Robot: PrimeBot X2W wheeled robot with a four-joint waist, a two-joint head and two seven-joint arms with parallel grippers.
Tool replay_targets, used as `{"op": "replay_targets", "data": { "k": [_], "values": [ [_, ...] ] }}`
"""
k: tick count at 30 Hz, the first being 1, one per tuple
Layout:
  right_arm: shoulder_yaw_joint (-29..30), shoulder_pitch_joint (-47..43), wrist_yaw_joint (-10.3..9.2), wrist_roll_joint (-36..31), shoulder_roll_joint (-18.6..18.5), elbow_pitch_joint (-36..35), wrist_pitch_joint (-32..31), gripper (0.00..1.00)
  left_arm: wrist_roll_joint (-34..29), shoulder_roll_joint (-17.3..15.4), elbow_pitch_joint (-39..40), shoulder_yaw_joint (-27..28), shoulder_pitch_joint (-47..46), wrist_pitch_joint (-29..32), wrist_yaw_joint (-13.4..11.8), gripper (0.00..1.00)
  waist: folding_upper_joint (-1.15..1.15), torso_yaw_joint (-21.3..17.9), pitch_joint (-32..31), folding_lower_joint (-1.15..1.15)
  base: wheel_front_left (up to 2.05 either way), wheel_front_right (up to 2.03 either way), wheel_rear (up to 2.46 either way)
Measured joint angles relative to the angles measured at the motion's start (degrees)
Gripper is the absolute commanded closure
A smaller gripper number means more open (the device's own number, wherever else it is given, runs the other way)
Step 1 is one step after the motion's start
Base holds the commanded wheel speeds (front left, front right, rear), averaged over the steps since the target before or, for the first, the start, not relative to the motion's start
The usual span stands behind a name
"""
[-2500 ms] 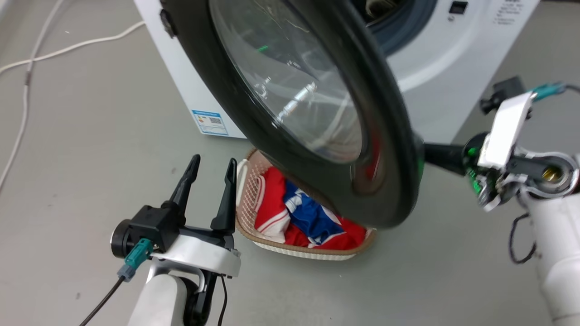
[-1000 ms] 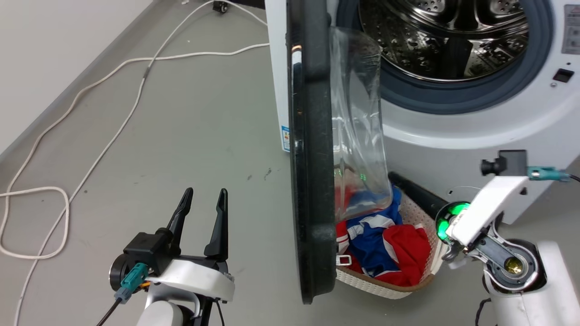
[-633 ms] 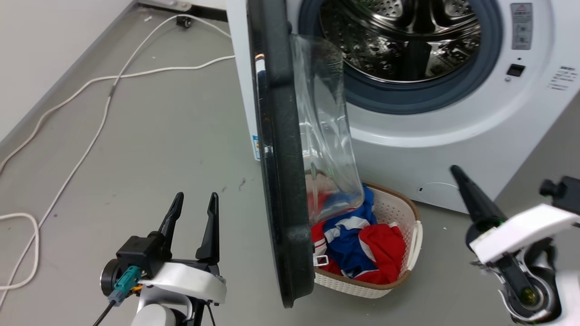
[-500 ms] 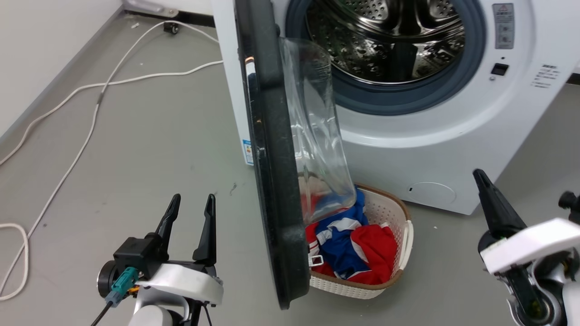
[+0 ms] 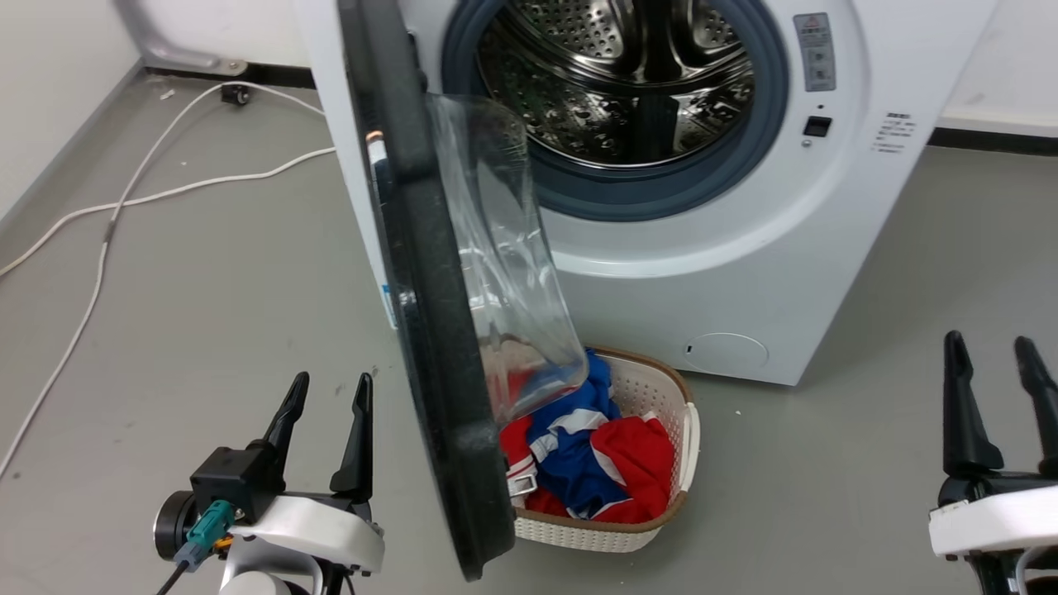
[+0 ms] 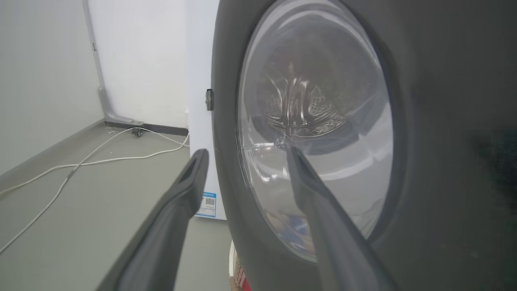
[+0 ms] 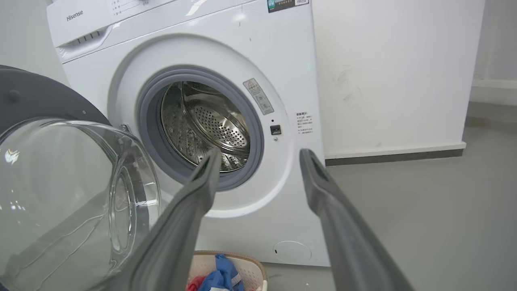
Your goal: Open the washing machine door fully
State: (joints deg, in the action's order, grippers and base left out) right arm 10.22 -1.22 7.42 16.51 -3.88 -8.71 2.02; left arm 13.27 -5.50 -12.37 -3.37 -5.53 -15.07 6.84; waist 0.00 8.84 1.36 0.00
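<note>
The white washing machine point(image 5: 744, 248) stands ahead with its steel drum point(image 5: 612, 74) in plain sight. Its washing machine door point(image 5: 426, 314), a black disc with a clear glass bowl point(image 5: 504, 248), is swung out and stands edge-on to me, roughly square to the machine's front. My left gripper point(image 5: 331, 384) is open and empty, left of the door and apart from it; in its wrist view the left gripper point(image 6: 245, 152) faces the door's outer side point(image 6: 424, 121). My right gripper point(image 5: 989, 343) is open and empty at the lower right, and in its own view the right gripper point(image 7: 259, 155) faces the drum point(image 7: 202, 121).
A white woven basket point(image 5: 661, 388) with red and blue clothes point(image 5: 595, 446) sits on the grey floor under the door, against the machine's front. White cables point(image 5: 107, 223) trail over the floor at the left, near a wall point(image 5: 50, 41).
The door swung from facing me to edge-on. My right gripper left the door's edge and drew back to the lower right, fingers up. The head camera shifted; my left gripper moved a little at the same height and stayed open.
</note>
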Motion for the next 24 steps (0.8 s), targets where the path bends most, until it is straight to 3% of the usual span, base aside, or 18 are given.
{"op": "replay_targets", "data": {
  "k": [10, 24],
  "values": [
    [-3.00, -4.76, 0.00, -10.92, 0.49, -0.15, 3.08, 0.00, 0.01, -0.89, -0.66, -0.41, 0.03, 0.00, 0.05, 0.00, 0.00, -2.67, -0.01, 0.00, 0.00, 0.00, 0.00],
    [-5.56, -5.58, 0.08, -10.78, 0.89, 5.70, 5.67, 0.00, 0.03, -1.09, -0.74, -0.57, -0.24, 0.00, -0.24, 0.00, 0.00, -3.66, 1.60, 0.00, 0.00, 0.00, 0.00]
  ]
}}
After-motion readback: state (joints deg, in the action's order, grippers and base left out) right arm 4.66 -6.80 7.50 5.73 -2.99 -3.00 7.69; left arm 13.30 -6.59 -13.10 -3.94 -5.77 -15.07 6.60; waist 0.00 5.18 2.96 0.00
